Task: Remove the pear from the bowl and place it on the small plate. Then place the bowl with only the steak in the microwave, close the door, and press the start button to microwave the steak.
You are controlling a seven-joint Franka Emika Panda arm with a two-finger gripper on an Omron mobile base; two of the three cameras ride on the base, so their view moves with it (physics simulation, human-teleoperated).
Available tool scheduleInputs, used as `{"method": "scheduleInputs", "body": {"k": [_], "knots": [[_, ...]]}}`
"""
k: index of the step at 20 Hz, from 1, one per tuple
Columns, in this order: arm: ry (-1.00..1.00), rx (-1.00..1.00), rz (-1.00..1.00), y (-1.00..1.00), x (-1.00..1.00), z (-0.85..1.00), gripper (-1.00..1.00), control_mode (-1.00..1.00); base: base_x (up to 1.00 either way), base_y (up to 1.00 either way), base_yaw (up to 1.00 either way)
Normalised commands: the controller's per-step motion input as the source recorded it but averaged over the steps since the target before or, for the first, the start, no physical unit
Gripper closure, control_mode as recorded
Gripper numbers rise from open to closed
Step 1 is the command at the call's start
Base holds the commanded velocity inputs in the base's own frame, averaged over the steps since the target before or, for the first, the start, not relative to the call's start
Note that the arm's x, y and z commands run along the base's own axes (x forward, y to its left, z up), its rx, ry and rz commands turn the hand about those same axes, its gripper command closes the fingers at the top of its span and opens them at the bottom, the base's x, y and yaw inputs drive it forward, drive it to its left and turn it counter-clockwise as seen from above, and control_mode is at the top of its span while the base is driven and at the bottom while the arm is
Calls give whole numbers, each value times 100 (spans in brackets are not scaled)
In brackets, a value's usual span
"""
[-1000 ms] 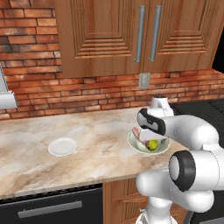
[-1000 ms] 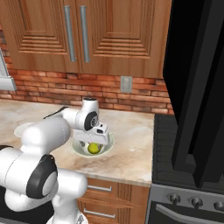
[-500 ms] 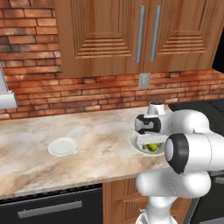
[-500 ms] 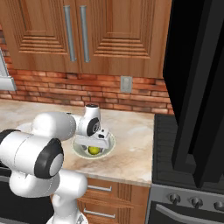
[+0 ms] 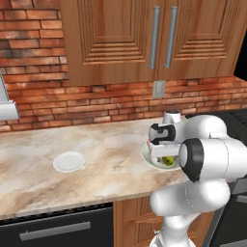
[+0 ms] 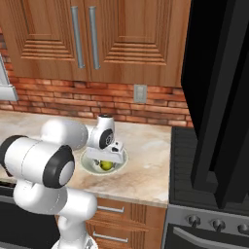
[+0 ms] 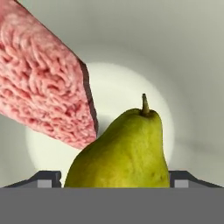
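Marble counter runs under wooden wall cabinets and a red brick wall. Nearest the camera on the hand, the gripper has its jaws spread wide, one finger on each side of the yellow-green pear, not visibly touching it. The pear lies in the off-white bowl, stem pointing away, with the pink steak just beside it. Farther left on the counter, well apart from the bowl, sits the small plate. At the right hangs the black microwave door.
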Motion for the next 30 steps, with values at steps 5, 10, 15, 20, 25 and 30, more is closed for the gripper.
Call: {"method": "scheduleInputs", "body": {"k": [5, 10, 15, 20, 25, 30], "knots": [[0, -2, 2, 8, -1, -19, 100, -100, 0, 0, 0], [-10, -2, 2, 10, -25, 19, 100, -100, 0, 0, 0], [-33, -4, 0, 23, -53, 93, 100, -100, 0, 0, 0], [-30, -6, 0, 54, -47, 100, 100, -100, 0, 0, 0], [-9, -8, 1, 98, -6, 77, 100, -100, 0, 0, 0], [8, -9, 7, 100, 13, 22, 100, -100, 0, 0, 0]]}}
